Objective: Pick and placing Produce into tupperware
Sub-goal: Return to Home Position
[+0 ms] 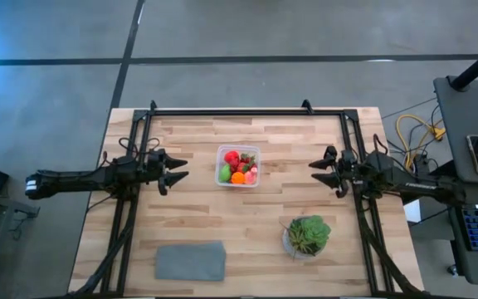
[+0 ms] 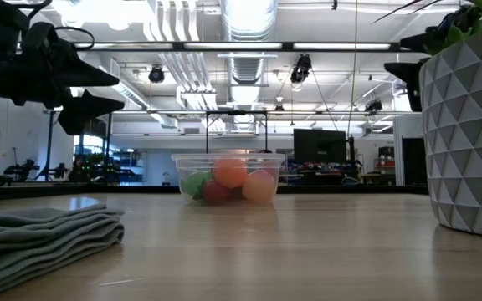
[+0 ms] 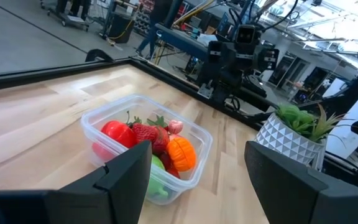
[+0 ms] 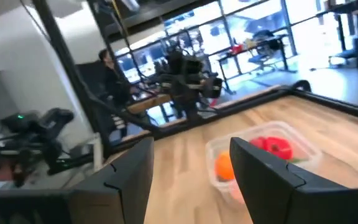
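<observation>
The left gripper (image 1: pixel 178 169) hangs above the table (image 1: pixel 222 218) with its fingers spread and nothing between them. The tupperware (image 1: pixel 238 147) sits straight ahead of its tips, near but not touching. The right gripper (image 1: pixel 314 170) faces it from the opposite side, fingers likewise spread and empty, with the same box straight ahead of it. The box therefore lies between the two hands, apart from both.

All the produce (image 1: pixel 237 166) I can see is inside the box: a red piece, strawberries, an orange one, green and pink. None lies loose on the wood, so the filling looks finished. That would explain why both hands stand off with nothing to pinch, in a mirrored rest pose that leaves the box free.

The plant (image 1: pixel 308 235) stands off to one side of the right gripper, and the mat (image 1: pixel 191 261) off to one side of the left. Neither lies between a hand and the box.
</observation>
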You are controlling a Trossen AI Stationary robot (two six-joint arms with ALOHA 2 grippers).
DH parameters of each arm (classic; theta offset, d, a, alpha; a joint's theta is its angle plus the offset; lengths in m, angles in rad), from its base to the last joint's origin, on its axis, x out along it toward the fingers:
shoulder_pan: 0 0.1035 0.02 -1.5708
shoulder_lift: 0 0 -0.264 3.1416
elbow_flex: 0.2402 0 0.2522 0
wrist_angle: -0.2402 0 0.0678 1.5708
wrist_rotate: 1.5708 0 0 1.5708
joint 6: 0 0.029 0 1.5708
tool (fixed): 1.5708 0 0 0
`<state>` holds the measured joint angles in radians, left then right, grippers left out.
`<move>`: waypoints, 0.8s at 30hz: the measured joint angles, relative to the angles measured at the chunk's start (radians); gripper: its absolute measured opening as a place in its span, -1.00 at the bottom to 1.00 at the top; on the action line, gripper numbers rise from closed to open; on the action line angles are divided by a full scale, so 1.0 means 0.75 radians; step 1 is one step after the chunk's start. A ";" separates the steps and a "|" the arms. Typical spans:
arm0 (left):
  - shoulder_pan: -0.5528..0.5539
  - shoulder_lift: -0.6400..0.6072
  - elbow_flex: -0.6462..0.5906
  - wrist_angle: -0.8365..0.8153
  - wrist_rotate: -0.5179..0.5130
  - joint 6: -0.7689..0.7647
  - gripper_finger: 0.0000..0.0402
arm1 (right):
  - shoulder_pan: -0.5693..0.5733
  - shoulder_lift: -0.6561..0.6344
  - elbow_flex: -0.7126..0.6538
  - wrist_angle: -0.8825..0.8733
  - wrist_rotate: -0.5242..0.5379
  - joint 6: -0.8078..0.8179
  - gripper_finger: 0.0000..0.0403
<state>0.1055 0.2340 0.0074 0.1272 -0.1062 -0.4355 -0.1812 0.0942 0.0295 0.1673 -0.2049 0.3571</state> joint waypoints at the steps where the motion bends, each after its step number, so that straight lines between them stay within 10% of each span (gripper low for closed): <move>1: 0.000 -0.002 0.000 -0.001 0.000 -0.001 0.22 | 0.011 -0.002 -0.002 0.010 0.022 0.004 0.01; 14: 0.000 -0.012 0.000 -0.004 0.001 0.028 0.22 | 0.388 -0.003 -0.020 0.050 0.235 -0.007 0.01; 24: 0.000 -0.021 -0.001 0.002 0.003 0.031 0.22 | 0.364 -0.002 -0.027 0.013 0.171 -0.024 0.01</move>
<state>0.1055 0.2180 0.0071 0.1290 -0.1043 -0.4126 0.0919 0.0925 0.0091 0.1768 -0.0766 0.3391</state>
